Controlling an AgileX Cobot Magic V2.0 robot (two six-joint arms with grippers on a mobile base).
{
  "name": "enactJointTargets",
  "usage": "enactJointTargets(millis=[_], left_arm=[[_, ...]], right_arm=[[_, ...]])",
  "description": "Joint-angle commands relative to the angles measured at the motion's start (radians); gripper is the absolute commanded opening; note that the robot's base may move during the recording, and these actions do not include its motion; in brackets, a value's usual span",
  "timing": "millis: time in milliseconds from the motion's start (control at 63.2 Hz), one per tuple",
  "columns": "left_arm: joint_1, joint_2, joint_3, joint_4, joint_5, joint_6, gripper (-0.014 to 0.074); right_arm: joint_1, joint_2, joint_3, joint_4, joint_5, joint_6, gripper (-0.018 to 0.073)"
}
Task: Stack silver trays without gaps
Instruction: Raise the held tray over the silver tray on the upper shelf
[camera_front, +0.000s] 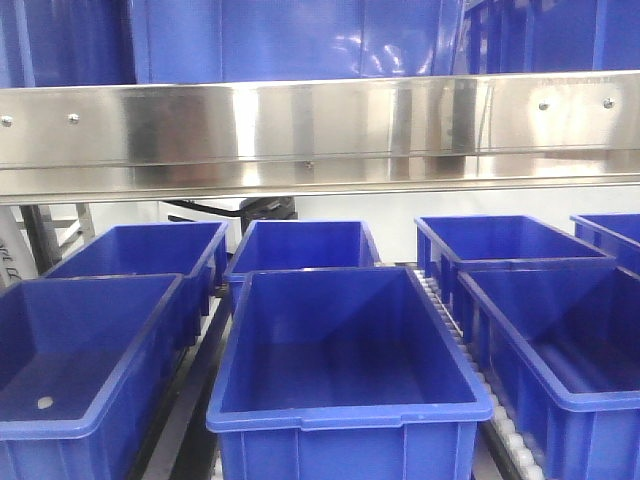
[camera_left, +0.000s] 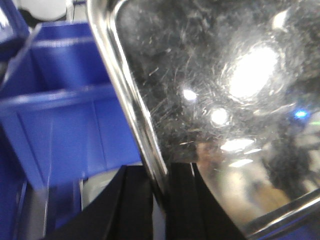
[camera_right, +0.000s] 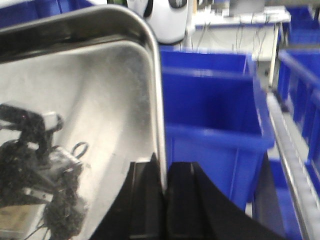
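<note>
In the left wrist view a silver tray (camera_left: 225, 100) fills the right side, scratched and full of bright glare. Its rounded rim runs down from the top edge and passes straight between the two black fingers (camera_left: 131, 202) of the left pincer (camera_left: 159, 187), which is clenched on that rim. The tray's floor lies to the right of the pincer.

In the right wrist view a silver tray (camera_right: 90, 110) sits the other way round. Its floor lies to the left, and its rim drops from a curved corner into the right pincer (camera_right: 163, 175), which is clamped on the edge. I cannot tell whether both views show the same tray.

A blue bin (camera_left: 65, 140) lies just past the rim on the left arm's side, and another bin (camera_right: 210, 115) on the right arm's side. The front view shows a long steel beam (camera_front: 320, 130) above rows of open blue bins (camera_front: 345, 350).
</note>
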Motion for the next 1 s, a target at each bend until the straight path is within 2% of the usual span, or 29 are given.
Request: enactJointTargets(millis=[0,190,316,680,981], left_arm=[[-0.013,0.016,-0.003,0.025,0.014,0.02,0.0011],[-0.013,0.022,-0.003,0.043,0.016,0.02,0.0011],[-0.013,0.046,-0.003,0.096,0.019,0.02,0.0011],[-0.013,0.176,-0.003,0.102,0.038,0.02,0.0011],[-0.013,0.222,-0.001,0.092,-0.009,0.02,0.0011]], right_arm=[[0.003,0.017,-0.012,0.009,0.0,0.001,-0.0081],[0.005,0.094,-0.012,0.012,0.129,0.001,-0.0081],[0.007,0.137,-0.012,0.012,0.177,0.001,-0.0081],[0.018,0.207,-0.012,0.012,0.172,0.001,-0.0081],[0.019,0.273,-0.012,0.012,0.169,0.001,-0.0081]])
